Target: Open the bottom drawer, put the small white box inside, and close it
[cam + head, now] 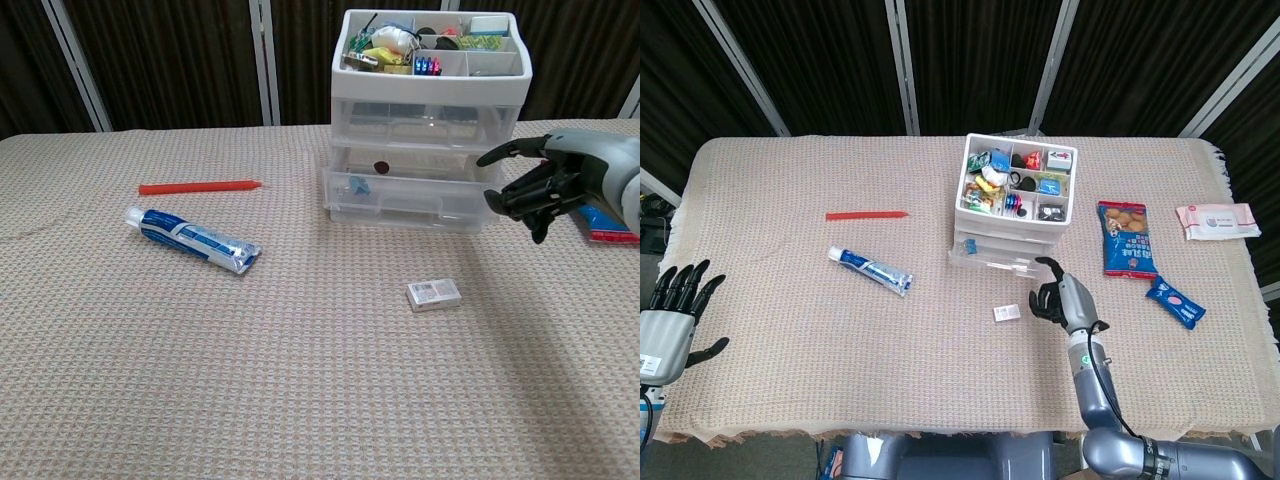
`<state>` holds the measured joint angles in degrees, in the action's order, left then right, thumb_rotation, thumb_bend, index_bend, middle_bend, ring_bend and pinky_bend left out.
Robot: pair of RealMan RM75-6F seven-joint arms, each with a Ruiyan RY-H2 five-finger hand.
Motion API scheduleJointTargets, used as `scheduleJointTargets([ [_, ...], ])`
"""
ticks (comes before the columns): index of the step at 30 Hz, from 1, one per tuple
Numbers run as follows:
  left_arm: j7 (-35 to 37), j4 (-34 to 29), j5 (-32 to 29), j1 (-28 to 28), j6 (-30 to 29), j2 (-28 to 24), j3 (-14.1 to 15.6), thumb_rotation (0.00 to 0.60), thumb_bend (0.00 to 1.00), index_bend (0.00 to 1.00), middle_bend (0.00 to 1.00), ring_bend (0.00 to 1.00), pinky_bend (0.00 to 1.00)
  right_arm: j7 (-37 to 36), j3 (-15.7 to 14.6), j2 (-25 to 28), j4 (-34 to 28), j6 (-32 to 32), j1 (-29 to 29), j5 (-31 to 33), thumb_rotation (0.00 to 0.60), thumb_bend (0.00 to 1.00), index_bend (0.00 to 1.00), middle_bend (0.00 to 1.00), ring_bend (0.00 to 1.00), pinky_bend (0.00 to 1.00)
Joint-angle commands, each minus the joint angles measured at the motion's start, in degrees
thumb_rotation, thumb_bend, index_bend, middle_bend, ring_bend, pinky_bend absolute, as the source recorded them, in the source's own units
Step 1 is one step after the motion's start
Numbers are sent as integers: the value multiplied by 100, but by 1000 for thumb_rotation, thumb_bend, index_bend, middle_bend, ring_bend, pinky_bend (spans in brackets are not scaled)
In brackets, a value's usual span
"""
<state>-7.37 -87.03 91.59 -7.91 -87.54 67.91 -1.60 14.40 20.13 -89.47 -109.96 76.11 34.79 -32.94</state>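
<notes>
The clear two-drawer unit (1012, 228) (425, 130) stands at the table's middle back, with a tray of small items on top. Its bottom drawer (992, 262) (405, 203) juts out slightly from the front. The small white box (1006, 313) (433, 294) lies flat on the cloth in front of the drawers, touched by nothing. My right hand (1060, 294) (543, 181) hovers to the right of the box, near the bottom drawer's right end, fingers apart and empty. My left hand (677, 314) hovers at the table's near left edge, fingers spread, holding nothing.
A blue-and-white toothpaste tube (871, 270) (193, 238) and a red stick (867, 215) (200, 187) lie left of the drawers. A snack bag (1125, 238), a small blue packet (1175, 303) and a wipes pack (1217, 220) lie to the right.
</notes>
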Motion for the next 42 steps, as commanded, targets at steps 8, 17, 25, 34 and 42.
scheduleJointTargets([
  [8, 7, -7, -9, 0, 12, -9, 2, 600, 108, 139, 0, 0, 0, 355, 120, -139, 370, -38, 170, 313, 600, 430, 201, 754, 713, 642],
  [17, 2, -5, -6, 1, 4, -6, -3, 600, 108, 139, 0, 0, 0, 502, 191, -266, 738, -125, 234, 602, 600, 436, 290, 754, 717, 642],
  [25, -2, -5, -12, -1, 11, 1, -5, 600, 108, 142, 0, 0, 0, 448, 166, -299, 726, -95, 168, 479, 600, 440, 387, 754, 717, 642],
  [34, -18, -17, -23, 2, 20, 2, -4, 600, 110, 145, 0, 0, 0, 394, -35, -182, 367, -65, -53, 316, 600, 441, 388, 754, 717, 642],
  [42, -45, -25, -25, 3, 21, 11, -3, 600, 108, 147, 0, 0, 0, 369, -251, -105, 35, -12, -217, 36, 600, 441, 376, 754, 717, 642],
])
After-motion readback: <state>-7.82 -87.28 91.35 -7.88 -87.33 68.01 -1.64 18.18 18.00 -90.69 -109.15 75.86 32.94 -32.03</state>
